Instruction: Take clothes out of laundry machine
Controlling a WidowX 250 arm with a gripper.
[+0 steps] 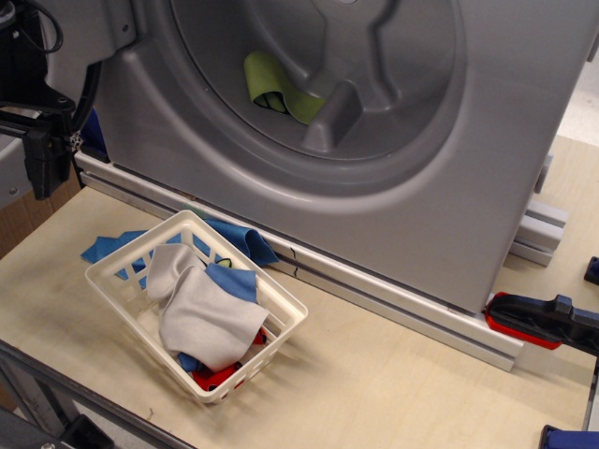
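Your jaws (pixel 45 164) hang far left beside the laundry machine (pixel 421 187), and whether they're parted I can't tell; the lime-green cloth (pixel 281 89) sits inside the drum.

No readable text, label, brand or number shows anywhere — not on the laundry machine (pixel 393 187), not on the white basket (pixel 271 351), not on the table (pixel 374 383) — every surface is plain.
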